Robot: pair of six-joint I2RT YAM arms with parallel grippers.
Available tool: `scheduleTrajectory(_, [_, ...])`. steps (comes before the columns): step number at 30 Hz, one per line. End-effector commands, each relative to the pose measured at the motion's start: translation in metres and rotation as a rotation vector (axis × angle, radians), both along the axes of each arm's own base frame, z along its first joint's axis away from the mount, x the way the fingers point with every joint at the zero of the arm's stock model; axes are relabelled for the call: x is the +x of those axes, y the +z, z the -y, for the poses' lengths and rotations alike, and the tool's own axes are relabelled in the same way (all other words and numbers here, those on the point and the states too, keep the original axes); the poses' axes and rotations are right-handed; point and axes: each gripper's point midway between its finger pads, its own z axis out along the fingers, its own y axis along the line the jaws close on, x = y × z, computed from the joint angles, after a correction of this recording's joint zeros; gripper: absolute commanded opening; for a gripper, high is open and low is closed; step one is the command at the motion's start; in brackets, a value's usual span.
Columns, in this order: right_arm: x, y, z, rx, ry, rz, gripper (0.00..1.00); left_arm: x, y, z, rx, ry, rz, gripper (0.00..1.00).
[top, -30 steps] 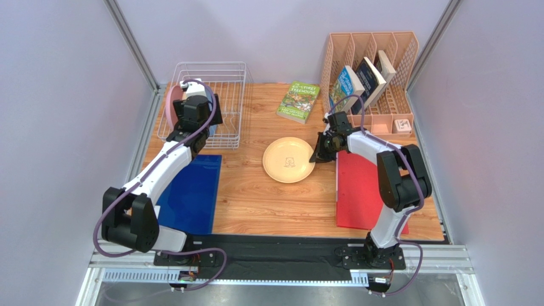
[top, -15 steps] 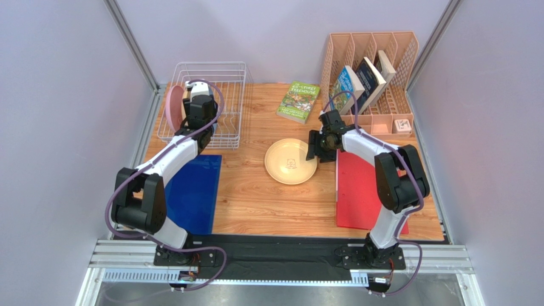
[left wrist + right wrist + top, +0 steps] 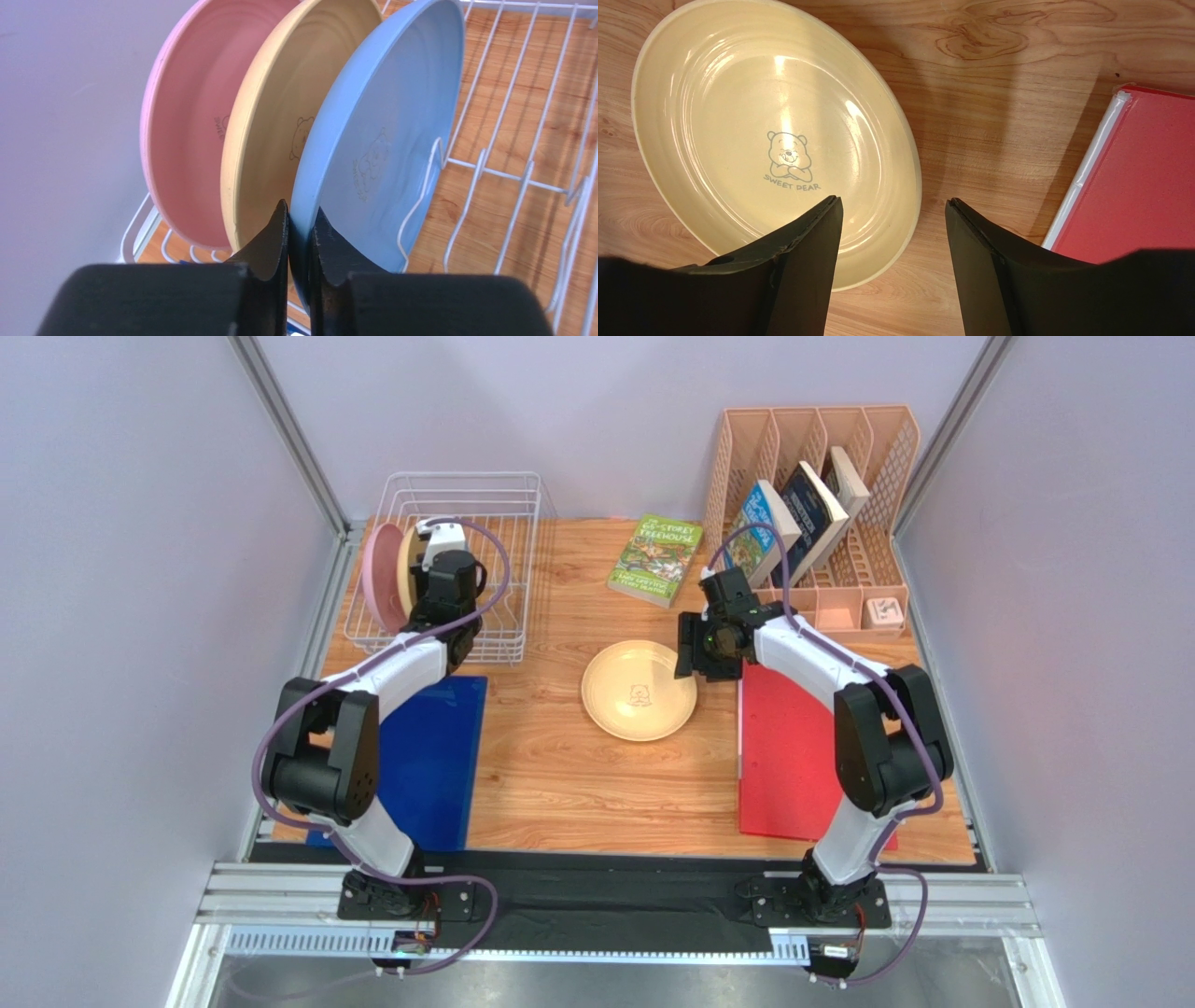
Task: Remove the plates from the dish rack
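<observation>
Three plates stand on edge in the white wire dish rack (image 3: 491, 168): pink (image 3: 193, 126), cream-yellow (image 3: 281, 119) and light blue (image 3: 382, 140). My left gripper (image 3: 300, 210) is shut on the lower rim of the light blue plate. From above, that gripper (image 3: 446, 581) sits inside the dish rack (image 3: 505, 490) beside the cream-yellow plate. Another cream-yellow plate (image 3: 638, 689) lies flat on the table. My right gripper (image 3: 697, 647) hangs open over its right edge. In the right wrist view the fingers (image 3: 808, 245) straddle the plate's rim (image 3: 759, 119) without touching it.
A blue mat (image 3: 421, 756) lies in front of the rack and a red board (image 3: 793, 756) lies right of the flat plate. A green book (image 3: 657, 557) lies at the back middle. A peach organiser (image 3: 814, 490) holding books stands at the back right.
The left gripper reached deeper into the rack and closed on the light blue plate. The right gripper opened, let go of the cream-yellow plate on the table and drew back slightly.
</observation>
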Motion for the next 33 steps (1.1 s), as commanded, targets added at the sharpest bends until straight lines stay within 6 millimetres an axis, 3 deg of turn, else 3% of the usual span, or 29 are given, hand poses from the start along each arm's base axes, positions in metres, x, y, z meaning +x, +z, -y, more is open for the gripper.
scheduleTrajectory(1, [0.012,0.026,-0.001,-0.005,0.009,0.081,0.61,0.002,0.033,-0.003,-0.021,0.015,0.127,0.02])
scheduleTrajectory(7, [0.012,0.027,0.0,-0.033,0.008,0.093,0.62,-0.002,0.053,-0.007,0.078,0.081,0.17,0.0])
scheduleTrajectory(14, [0.012,0.032,0.007,-0.087,-0.011,0.119,0.62,-0.005,0.073,0.006,0.246,0.163,0.178,0.0])
scheduleTrajectory(20, [0.013,0.057,0.01,-0.088,-0.025,0.184,0.64,-0.013,0.106,0.023,0.283,0.144,0.222,0.0])
scheduleTrajectory(23, [0.016,0.082,0.007,-0.052,-0.028,0.257,0.67,-0.025,0.142,0.033,0.238,0.086,0.248,0.0])
scheduleTrajectory(24, [0.016,0.096,0.006,-0.031,-0.032,0.294,0.69,-0.025,0.133,0.039,0.208,0.04,0.199,0.0])
scheduleTrajectory(26, [0.019,0.11,-0.003,0.024,-0.011,0.339,0.77,-0.032,0.156,0.045,0.121,-0.008,0.221,0.0])
scheduleTrajectory(27, [0.019,0.118,-0.006,0.05,-0.006,0.36,0.78,-0.037,0.147,0.048,0.118,-0.049,0.156,0.0])
scheduleTrajectory(28, [0.022,0.122,-0.008,0.065,-0.005,0.377,0.79,-0.034,0.153,0.064,0.025,-0.13,0.182,0.0])
scheduleTrajectory(29, [0.021,0.13,-0.024,0.139,0.048,0.392,0.79,-0.038,0.162,0.071,-0.026,-0.183,0.202,0.0])
scheduleTrajectory(30, [0.022,0.133,-0.029,0.164,0.064,0.399,0.79,-0.044,0.15,0.082,-0.057,-0.253,0.132,0.0])
scheduleTrajectory(33, [0.029,0.144,-0.051,0.264,0.116,0.42,0.79,-0.057,0.151,0.111,-0.237,-0.39,0.13,0.0])
